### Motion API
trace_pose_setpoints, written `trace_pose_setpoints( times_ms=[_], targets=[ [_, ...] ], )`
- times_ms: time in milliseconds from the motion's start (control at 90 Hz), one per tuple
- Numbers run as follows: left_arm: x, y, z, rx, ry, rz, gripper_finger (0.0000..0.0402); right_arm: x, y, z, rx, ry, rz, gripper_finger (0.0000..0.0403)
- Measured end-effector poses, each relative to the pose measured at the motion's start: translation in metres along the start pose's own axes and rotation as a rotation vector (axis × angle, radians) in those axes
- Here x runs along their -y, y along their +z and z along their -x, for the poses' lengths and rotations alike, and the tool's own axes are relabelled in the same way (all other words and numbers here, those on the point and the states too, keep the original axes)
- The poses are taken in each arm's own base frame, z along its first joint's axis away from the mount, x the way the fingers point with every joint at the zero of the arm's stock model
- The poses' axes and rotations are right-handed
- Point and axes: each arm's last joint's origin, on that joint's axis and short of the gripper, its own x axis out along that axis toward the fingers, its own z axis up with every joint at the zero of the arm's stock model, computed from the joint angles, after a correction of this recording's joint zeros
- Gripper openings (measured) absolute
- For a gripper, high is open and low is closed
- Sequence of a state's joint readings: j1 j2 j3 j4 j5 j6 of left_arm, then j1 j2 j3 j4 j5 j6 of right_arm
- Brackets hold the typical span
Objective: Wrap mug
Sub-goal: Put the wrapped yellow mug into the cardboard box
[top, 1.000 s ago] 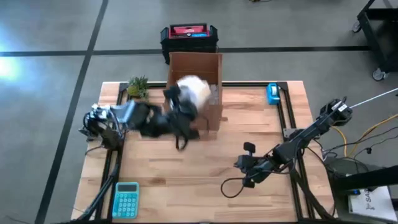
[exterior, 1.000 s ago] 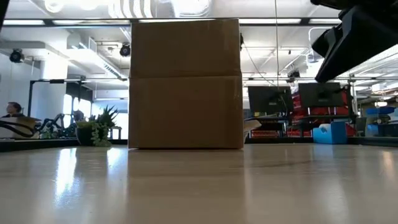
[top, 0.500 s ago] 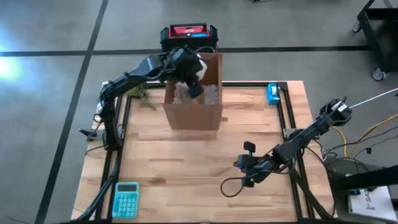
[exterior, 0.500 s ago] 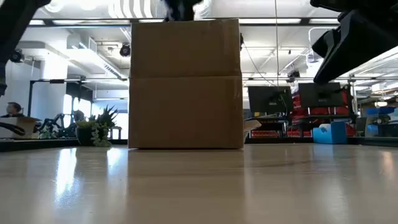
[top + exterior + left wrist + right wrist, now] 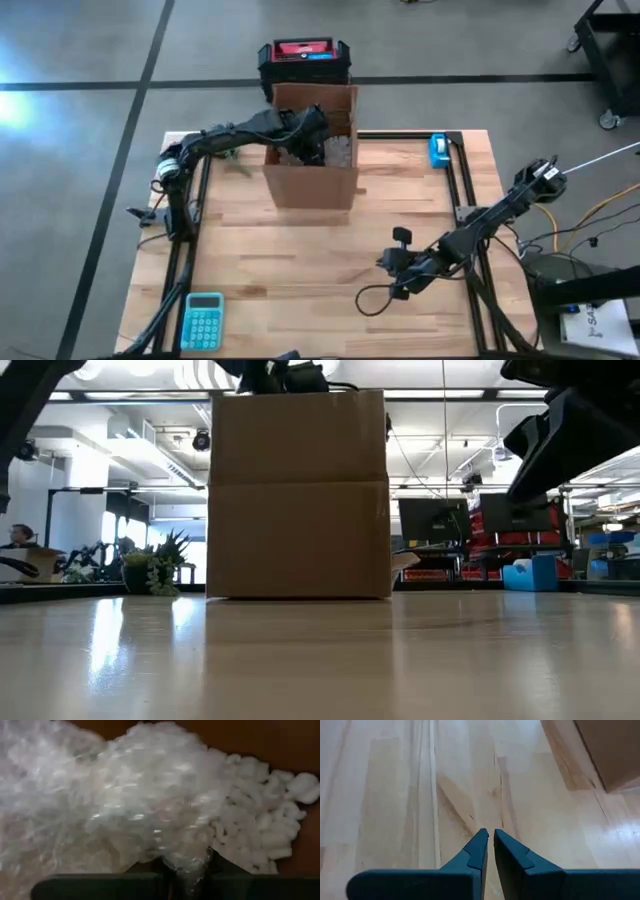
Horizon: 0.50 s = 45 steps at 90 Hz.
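High view: no readable writing. Worktop carries cardboard box. Left tool is inside box, clamped on bubble-wrap bundle atop packing peanuts; mug itself hidden. Right tool pressed closed, empty, low over bare wood.

- calculator: teal, near table corner, left side.
- plant: small, potted, far left corner, beside box.
- tape dispenser: blue, far right edge of table.
- toolbox: black with red lid, on floor behind table.
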<state>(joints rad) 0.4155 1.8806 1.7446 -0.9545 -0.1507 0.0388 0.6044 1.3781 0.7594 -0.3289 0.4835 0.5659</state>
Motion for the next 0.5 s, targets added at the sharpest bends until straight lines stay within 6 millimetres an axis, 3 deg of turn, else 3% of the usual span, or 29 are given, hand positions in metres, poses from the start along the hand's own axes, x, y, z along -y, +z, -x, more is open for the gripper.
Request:
trace_pose_setpoints(
  times_ms=[289, 500],
  targets=[
    [0.002, 0.002, 0.003, 0.002, -0.038, 0.060, 0.0166, 0.000, 0.000, 0.000, 0.004, 0.003, -0.002, 0.0018],
    [-0.003, 0.017, 0.043, 0.038, -0.057, 0.056, 0.0257, 0.000, 0.000, 0.000, 0.002, 0.001, -0.001, 0.0018]
  ],
)
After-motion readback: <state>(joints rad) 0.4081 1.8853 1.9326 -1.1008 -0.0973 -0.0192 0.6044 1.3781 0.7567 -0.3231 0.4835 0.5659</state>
